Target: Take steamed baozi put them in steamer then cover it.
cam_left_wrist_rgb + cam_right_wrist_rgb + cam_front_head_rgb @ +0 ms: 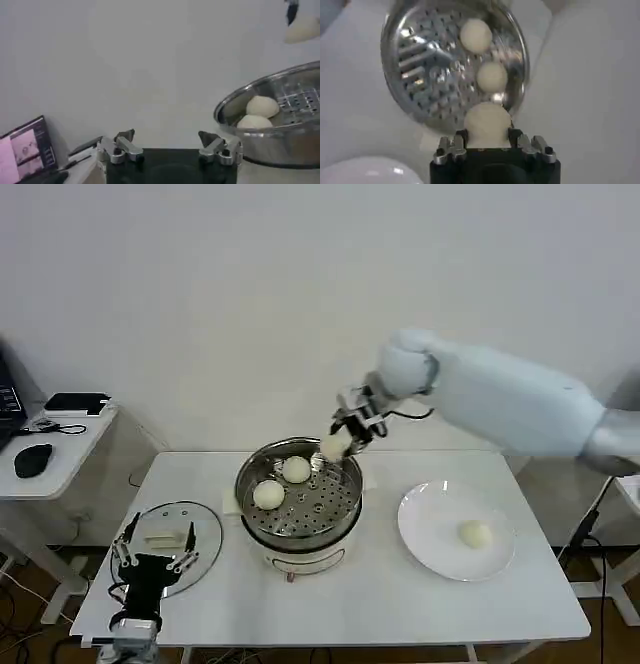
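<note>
A: Nearest item?
B: Left gripper (152,561), fingers spread wide, holding nothing, over the glass lid (196,529), partly covering it.
A: Baozi count?
B: Four. One on the white plate (432,544), right; two in the steamer (300,542), centre.
A: The fourth?
B: The held baozi (334,446) is clamped in the right gripper (343,440) above the steamer's far rim.

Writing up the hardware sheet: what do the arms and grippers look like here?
The right arm has a smooth white, rounded shell with a grey section near the shoulder and a thin black cable looping at the wrist. The right gripper is black with silver metal finger links. The left gripper matches: a black body, silver hinged links and dark fingertips.
</note>
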